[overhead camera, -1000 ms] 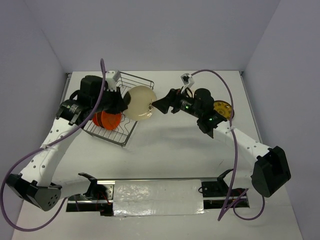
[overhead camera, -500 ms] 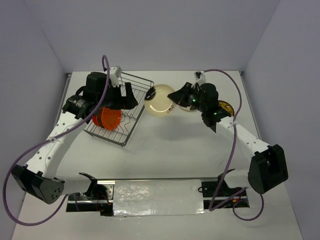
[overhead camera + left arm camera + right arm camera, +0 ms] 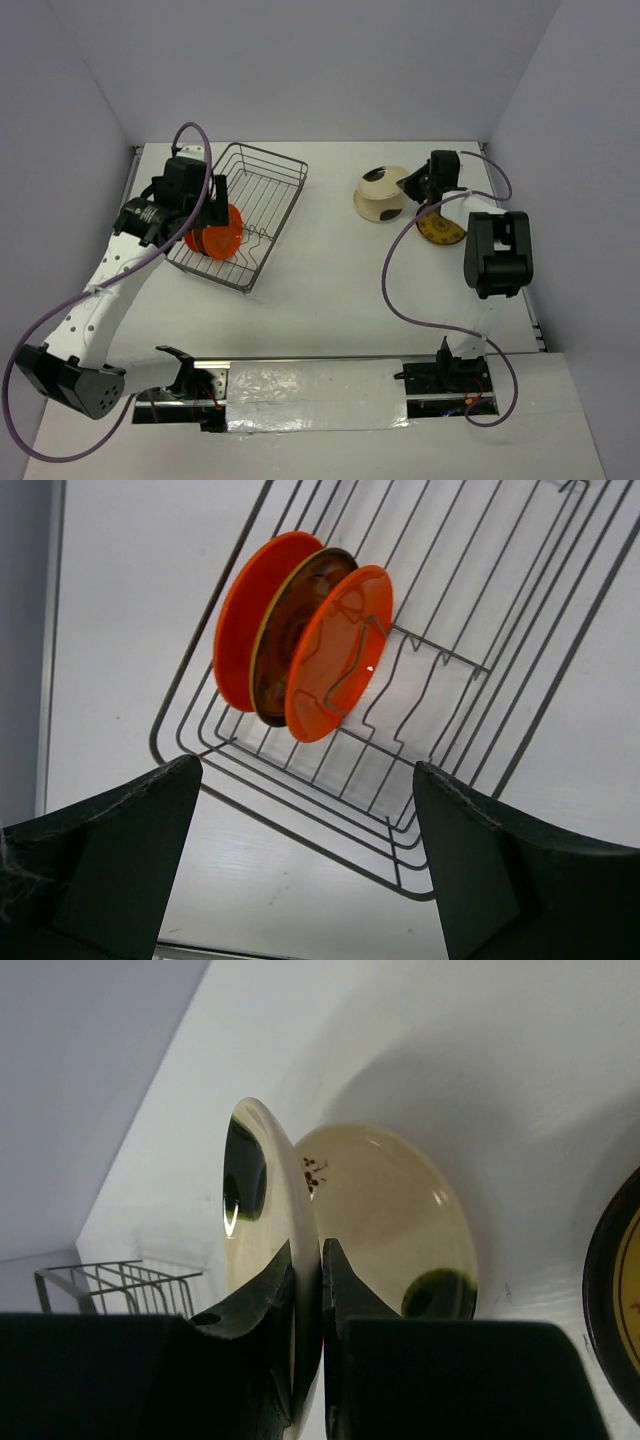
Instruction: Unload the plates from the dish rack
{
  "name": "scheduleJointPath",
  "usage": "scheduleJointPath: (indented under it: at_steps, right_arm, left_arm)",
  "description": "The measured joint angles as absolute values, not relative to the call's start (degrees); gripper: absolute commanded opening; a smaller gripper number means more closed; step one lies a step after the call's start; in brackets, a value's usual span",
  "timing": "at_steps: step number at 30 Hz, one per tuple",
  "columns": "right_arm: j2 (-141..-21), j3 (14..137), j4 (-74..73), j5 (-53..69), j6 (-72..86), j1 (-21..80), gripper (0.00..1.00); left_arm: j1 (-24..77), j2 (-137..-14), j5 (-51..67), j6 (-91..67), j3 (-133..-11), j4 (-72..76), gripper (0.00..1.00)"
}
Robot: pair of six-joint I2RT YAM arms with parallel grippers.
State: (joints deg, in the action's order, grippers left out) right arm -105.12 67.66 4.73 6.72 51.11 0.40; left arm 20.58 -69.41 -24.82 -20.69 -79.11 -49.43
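Note:
The dish rack [image 3: 262,196] stands at the back left. In it, on edge, are two orange-red plates [image 3: 341,652] with a brown patterned plate [image 3: 300,630] between them. My left gripper [image 3: 212,200] hovers open just above them, nothing between its fingers [image 3: 100,860]. At the back right my right gripper [image 3: 412,185] is shut on the rim of a cream plate [image 3: 250,1175], held upright. Its dark mark [image 3: 376,176] faces up in the top view. A second cream plate [image 3: 390,1210] lies flat right beside the held one. A mustard-brown plate [image 3: 440,228] lies on the table nearby.
The rack's wavy divider [image 3: 420,670] and far half hold nothing. The mustard-brown plate [image 3: 615,1290] lies close to the right of the flat cream plate. Side walls stand close on both sides, and the right arm's elbow [image 3: 498,252] sits near the mustard-brown plate.
The cream plate passed from my left gripper to my right. The right arm carried it to the back right beside the flat cream plate. The left gripper opened and drew back over the rack.

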Motion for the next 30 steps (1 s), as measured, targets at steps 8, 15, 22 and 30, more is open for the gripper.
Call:
scheduleJointPath:
  at_steps: [8,15,22,30]
  right_arm:
    - [-108.1,68.7,4.4,9.7,48.1,0.4,0.68]
    - [-108.8,77.6,-13.8,-1.4,38.3,4.3,1.00]
    - [-110.2,87.0,-27.0,-18.6,32.4,14.0,1.00]
    - [-96.6,73.5,-29.4,-19.9,29.1,17.2,1.00]
  left_arm:
    - [16.5,-67.0,-25.2,-19.3,-77.3,-49.1,0.99]
    - [15.4,-68.1,-24.6,-19.2,-74.8,-49.1,1.00]
    - [15.4,-71.3,-23.7,-19.2,-74.9,-48.9,0.98]
    - [15.4,-80.0,-24.7,-18.4,-75.2,-48.7,0.68]
